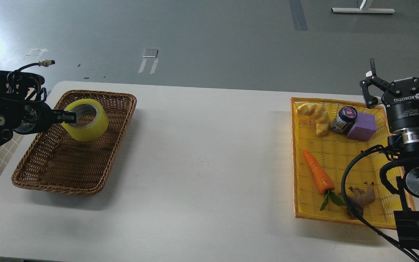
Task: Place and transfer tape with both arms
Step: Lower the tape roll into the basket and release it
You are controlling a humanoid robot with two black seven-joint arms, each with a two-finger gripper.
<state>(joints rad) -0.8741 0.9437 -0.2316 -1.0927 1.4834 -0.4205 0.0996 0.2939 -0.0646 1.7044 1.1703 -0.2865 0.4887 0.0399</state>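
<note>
- The wide roll of translucent yellow packing tape with its pale cardboard core (86, 119) is held over the far half of the brown woven wicker basket (60, 171); whether its lower edge touches the basket floor cannot be told.
- The left tool (66, 117) is closed on the roll, one black finger being seen across the roll's near rim at the core opening.
- The right tool (400, 78) is held with its fingers spread and nothing between them, well apart from the wicker basket, above the far right corner of the yellow plastic tray (296, 153).
- In that tray, far from the wicker basket, an orange toy carrot (318, 176), a bread-like toy (315, 116), a dark-lidded jar (344, 119), a purple block (362, 126) and a brown ginger-like toy are seen.
- The grip appears to be taken on one wall of the roll only, so a tilt or slip is judged possible if the roll is released or swung quickly.
- The roll, being round, may roll within the wicker basket if set on its curved face.
- A finger may snag the basket weave or rim on withdrawal.
</note>
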